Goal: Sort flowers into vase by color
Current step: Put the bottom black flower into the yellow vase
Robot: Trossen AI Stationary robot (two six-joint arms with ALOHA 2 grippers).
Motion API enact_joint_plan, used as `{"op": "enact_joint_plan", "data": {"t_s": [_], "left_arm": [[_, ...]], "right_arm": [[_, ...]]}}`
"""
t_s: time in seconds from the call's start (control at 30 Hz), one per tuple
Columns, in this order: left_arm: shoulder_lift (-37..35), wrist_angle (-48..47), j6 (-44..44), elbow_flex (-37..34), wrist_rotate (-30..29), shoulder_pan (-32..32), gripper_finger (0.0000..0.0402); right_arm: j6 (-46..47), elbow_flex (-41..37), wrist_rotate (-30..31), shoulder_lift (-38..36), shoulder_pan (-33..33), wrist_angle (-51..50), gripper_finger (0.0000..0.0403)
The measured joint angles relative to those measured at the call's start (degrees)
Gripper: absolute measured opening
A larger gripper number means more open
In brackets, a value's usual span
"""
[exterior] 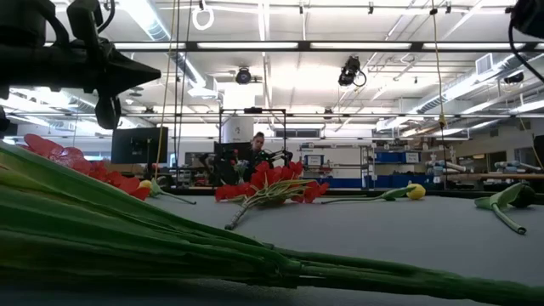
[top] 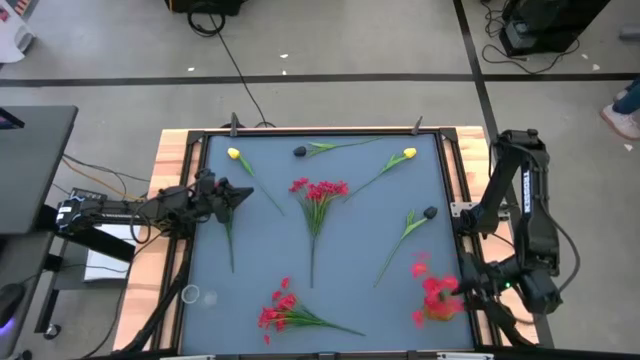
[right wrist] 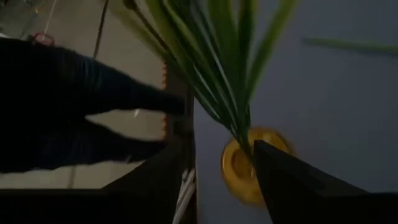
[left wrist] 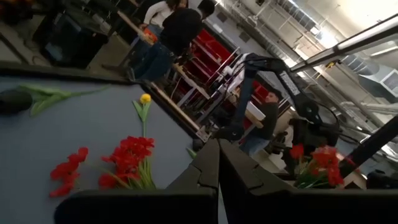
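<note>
At the table's near right corner, a bunch of red blossoms [top: 433, 292] stands in a yellow vase, let go by the right hand [top: 468, 287], whose fingers are parted by its green stalks; the vase is seen below them in the right wrist view. A second red bunch [top: 285, 309] lies by the near edge, left of the middle. Open grey table [top: 350, 300] is left between the two. At the left edge, the left hand [top: 240, 194] is held above the surface with its fingers pressed together, over a bare green stalk [top: 229, 240]. A third red bunch [top: 317, 197] lies at the centre, a dark bud [top: 427, 214] toward the right edge. Along the far edge, two yellow tulips [top: 235, 155] [top: 407, 154] are placed near the corners, a dark bud [top: 300, 151] between them.
</note>
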Motion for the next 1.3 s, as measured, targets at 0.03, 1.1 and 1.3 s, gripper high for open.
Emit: {"op": "enact_joint_plan", "data": {"t_s": [0.03,1.1,1.3], "left_arm": [[0.0,0.6,0.7,0.0,0.0,0.0,0.0009],[0.0,2.2,14.5,0.0,0.2,0.0,0.0009],[0.0,-0.9,14.9,0.0,-1.3,0.0,0.0009]], "right_arm": [[0.7,0.0,-1.8,-1.0,-0.4,-0.8,0.0204],[36.1,0.0,-24.8,0.1,-55.0,-29.5,0.0199],[33.1,0.0,-27.0,6.6,-63.5,-25.3,0.0198]]}}
